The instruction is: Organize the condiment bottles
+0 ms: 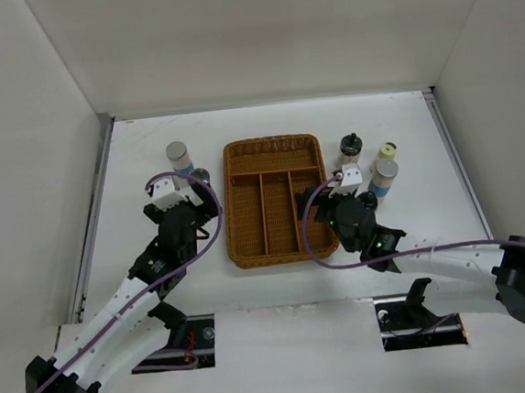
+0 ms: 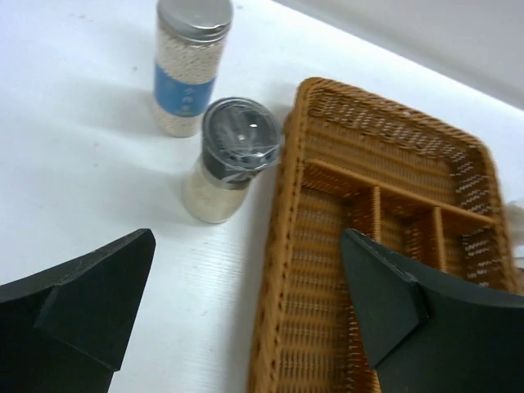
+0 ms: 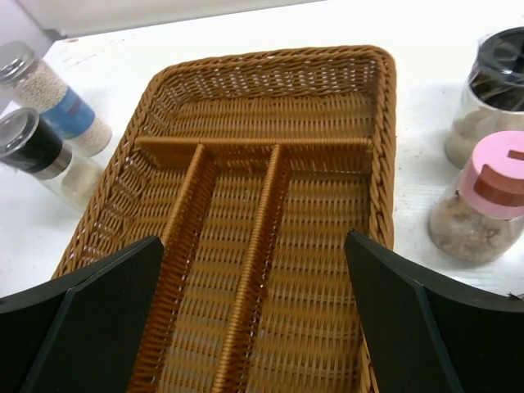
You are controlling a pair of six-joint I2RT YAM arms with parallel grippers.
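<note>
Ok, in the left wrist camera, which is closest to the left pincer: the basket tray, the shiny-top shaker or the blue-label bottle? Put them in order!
Counting from the open left pincer:
1. The wicker tray: nearest, its rim reaches into the pincer's gap.
2. The shiny-top shaker: next, on the table just outside the tray's rim.
3. The blue-label bottle: farthest, behind the shaker.

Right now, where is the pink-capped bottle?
In the right wrist view, the pink-capped bottle stands on the table just outside the wicker tray's right rim, close in front of the black-topped shaker.
</note>
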